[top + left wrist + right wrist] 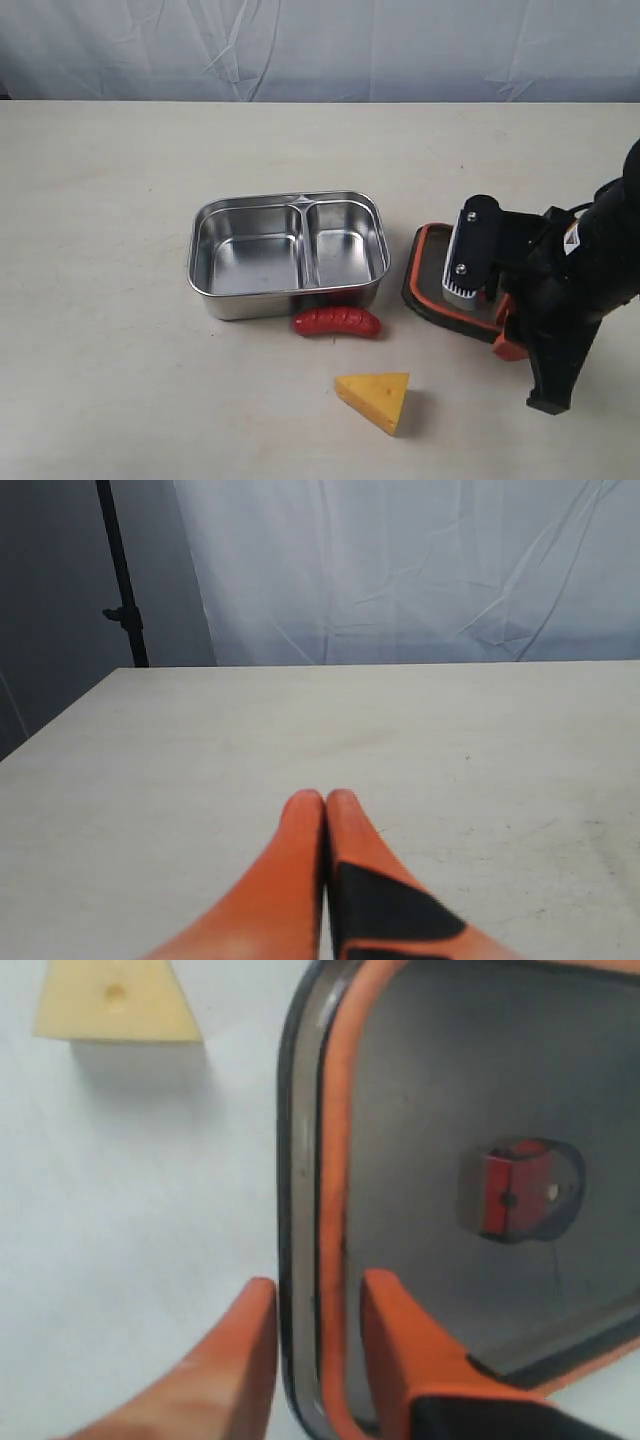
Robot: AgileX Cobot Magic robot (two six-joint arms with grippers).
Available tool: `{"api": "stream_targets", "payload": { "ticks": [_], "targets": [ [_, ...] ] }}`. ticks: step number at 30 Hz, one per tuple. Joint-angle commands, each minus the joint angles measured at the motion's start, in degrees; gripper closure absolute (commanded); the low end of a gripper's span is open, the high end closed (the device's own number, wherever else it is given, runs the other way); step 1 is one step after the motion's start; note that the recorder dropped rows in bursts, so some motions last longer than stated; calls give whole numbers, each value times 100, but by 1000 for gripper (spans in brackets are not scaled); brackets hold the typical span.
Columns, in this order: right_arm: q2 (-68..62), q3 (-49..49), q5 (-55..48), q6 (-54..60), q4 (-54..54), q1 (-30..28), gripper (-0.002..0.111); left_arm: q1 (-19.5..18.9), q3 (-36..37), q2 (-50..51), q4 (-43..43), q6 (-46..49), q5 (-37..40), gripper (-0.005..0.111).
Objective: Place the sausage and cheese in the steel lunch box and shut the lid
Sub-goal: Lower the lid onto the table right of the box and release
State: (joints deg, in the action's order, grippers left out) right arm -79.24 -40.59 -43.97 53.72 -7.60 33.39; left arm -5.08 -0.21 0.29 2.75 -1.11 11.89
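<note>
The steel lunch box [250, 303] stands open and empty on the table, both compartments bare. The red sausage [337, 321] lies against its front wall. The yellow cheese [375, 397] [117, 1000] sits closer to the front edge. The dark lid [440, 285] [430, 1110] is off the table, right of the box with its orange seal up. My right gripper [507, 340] [318, 1285] straddles the lid's near rim, one finger outside and one inside, with a slim gap at the inner finger. My left gripper [325, 798] is shut on nothing over bare table, out of the exterior view.
A pale curtain hangs behind the table. A black stand pole [122, 575] rises past the far left corner in the left wrist view. The right arm's black body [570, 300] covers the lid's right part.
</note>
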Motion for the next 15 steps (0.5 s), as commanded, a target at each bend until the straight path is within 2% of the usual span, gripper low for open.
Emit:
{"api": "stream_targets", "payload": {
  "ticks": [1,6,12,15],
  "targets": [
    [-136,32,-11,-230,-1,-3,61,9,21,-29,-4,5,-72,107],
    [-49,12,136,-695,-128,-3,59,9,21,-29,-4,5,-72,107],
    [-70,12,813,-774,-1947,-3,59,9,21,-29,-4,5,-72,107],
    [-193,12,1143,-774,-2520,-3,59,9,21,-29,-4,5,-72,107]
  ]
}}
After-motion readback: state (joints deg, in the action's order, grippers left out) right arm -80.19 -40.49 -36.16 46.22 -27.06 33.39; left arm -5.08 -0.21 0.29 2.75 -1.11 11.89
